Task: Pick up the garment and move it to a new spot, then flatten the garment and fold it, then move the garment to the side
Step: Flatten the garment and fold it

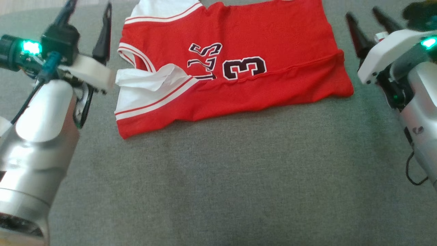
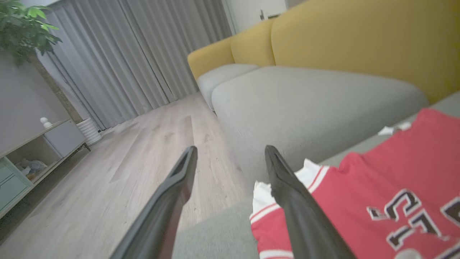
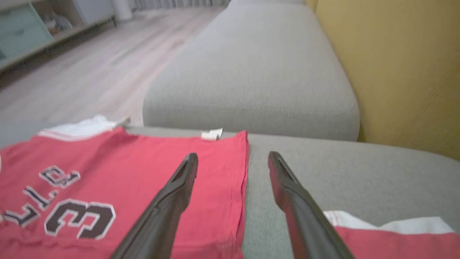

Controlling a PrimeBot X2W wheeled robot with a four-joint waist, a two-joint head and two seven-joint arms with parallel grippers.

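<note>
**On the grey sofa seat: fold in hand, both grippers empty**

On the sofa seat (image 1: 222, 177) the garment (image 1: 256, 41), a red jersey with white trim, lies flat towards the far side of the cushion, between the two arms. Its near portion appears doubled over the chest, and a seam line (image 1: 290, 70) crosses just under the numeral. A white panel (image 1: 146, 82) at the jersey's left end sits crumpled.

The left gripper (image 1: 89, 12) stands beside that left end, fingers spread wide, nothing between them. The right gripper (image 1: 362, 13) stands just off the right end, likewise spread wide and empty. In the right wrist view the jersey's edge runs between its fingers.

Assessment: the task is at the flatten-and-fold step, with one lengthwise fold seemingly laid and no grip held.

The next move calls for each gripper to close on a corner of its own end. The rumpled white panel wants smoothing first, or the second fold will trap it.
</note>
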